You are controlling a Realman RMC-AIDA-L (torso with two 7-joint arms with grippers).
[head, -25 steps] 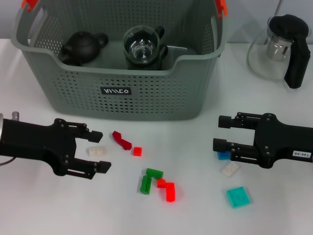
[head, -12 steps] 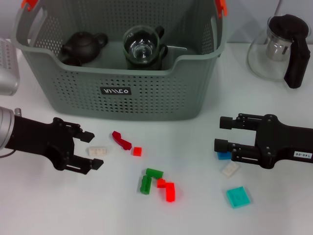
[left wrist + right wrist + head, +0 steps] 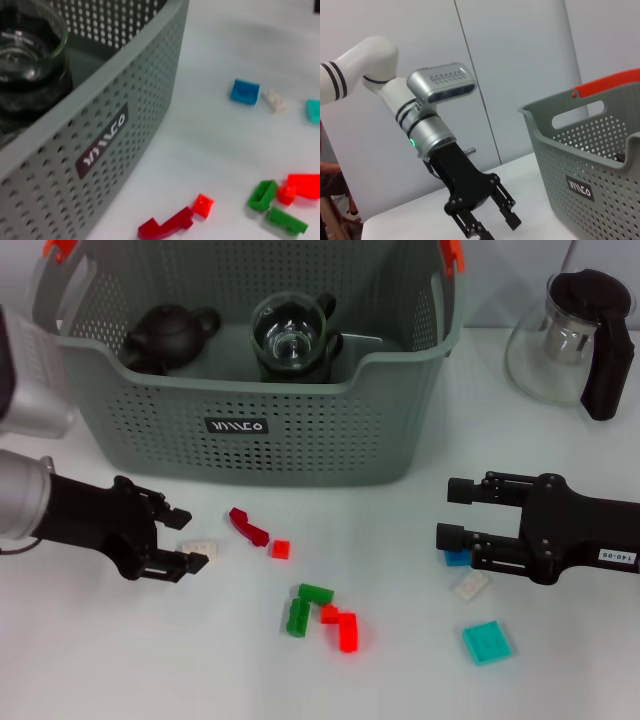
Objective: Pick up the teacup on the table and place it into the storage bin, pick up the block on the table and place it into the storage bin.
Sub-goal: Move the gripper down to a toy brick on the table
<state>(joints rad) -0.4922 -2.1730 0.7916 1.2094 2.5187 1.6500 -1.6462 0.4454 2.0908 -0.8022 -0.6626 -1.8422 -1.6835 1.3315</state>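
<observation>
White block (image 3: 199, 549): it lies on the table (image 3: 120, 660) below the tips of your left gripper (image 3: 183, 538), whose fingers, wide a second ago, have narrowed above it and tilted down, not yet visibly clamped. A grasp looks near. Beyond, the glass cup (image 3: 291, 335) sits in the storage bin (image 3: 300, 430). Your right gripper (image 3: 455, 511) hangs parted over a blue block (image 3: 457, 558).

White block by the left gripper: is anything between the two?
Nothing visible. The left gripper is open, its fingers still above the white block on the bare table; the dark red block lies beyond it.
</observation>
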